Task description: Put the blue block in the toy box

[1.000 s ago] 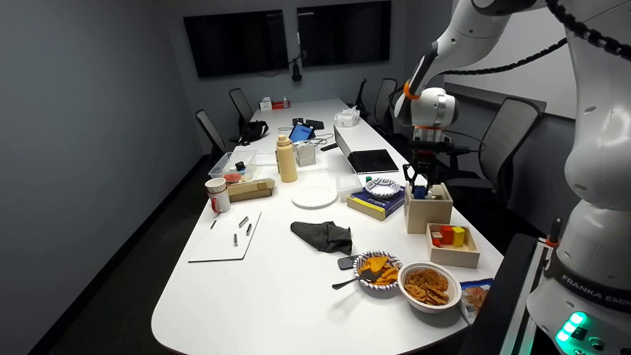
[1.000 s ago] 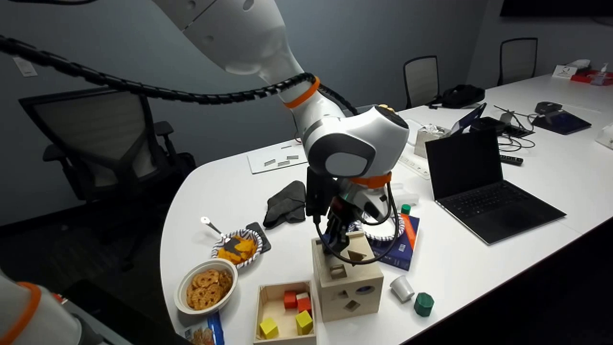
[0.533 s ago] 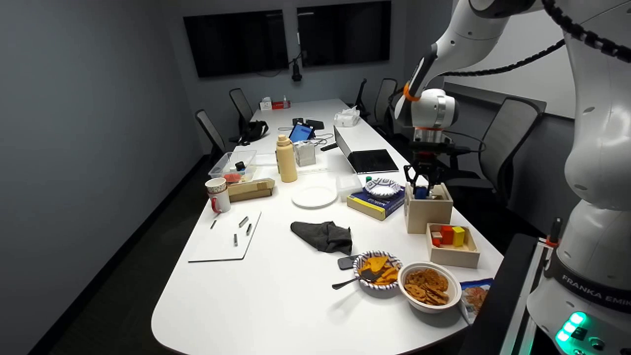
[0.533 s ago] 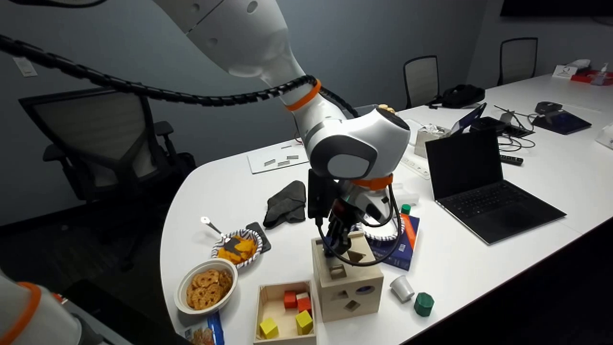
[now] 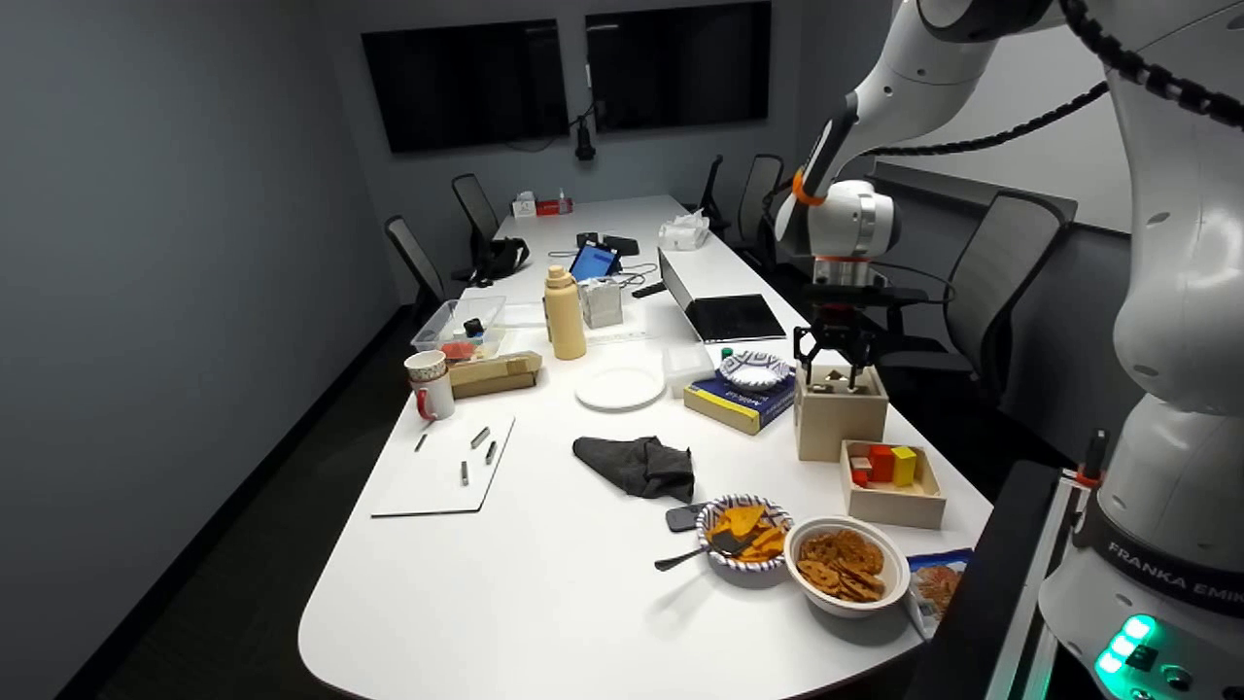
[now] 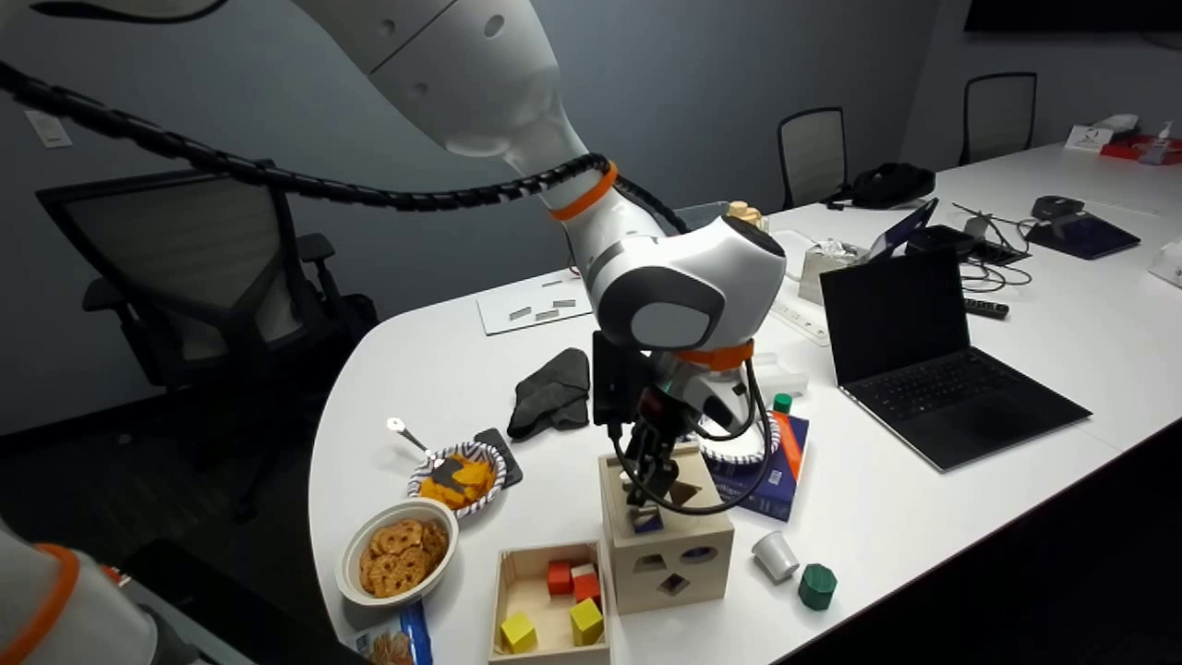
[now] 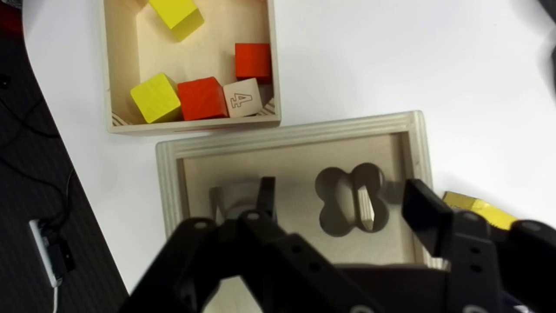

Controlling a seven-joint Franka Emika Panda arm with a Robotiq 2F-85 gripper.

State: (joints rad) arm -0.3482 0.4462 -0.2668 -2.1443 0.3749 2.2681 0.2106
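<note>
The pale wooden toy box [image 5: 838, 428], with shaped holes in its top and sides, stands near the table's edge in both exterior views. My gripper [image 7: 343, 204] is open just above its recessed top, jaws spread wide on both sides of a clover-shaped hole, nothing between them. In an exterior view the black fingers [image 5: 808, 377] reach down to the box's rim. The blue block is no longer between them. A blue patch [image 6: 648, 523] shows in a top hole, perhaps the block inside; the wrist view does not show it.
Against the toy box stands a low tray [image 7: 191, 127] with red, yellow and plain cubes. A blue and yellow book [image 5: 729, 408] bearing a patterned bowl [image 5: 754, 369] is on the other side. A grey cup [image 6: 776, 556] and a green block [image 6: 817, 586] lie close by.
My gripper has opened and the blue block has gone from between its fingers. A blue patch now shows in a top hole. The toy box and arm have shifted slightly.
</note>
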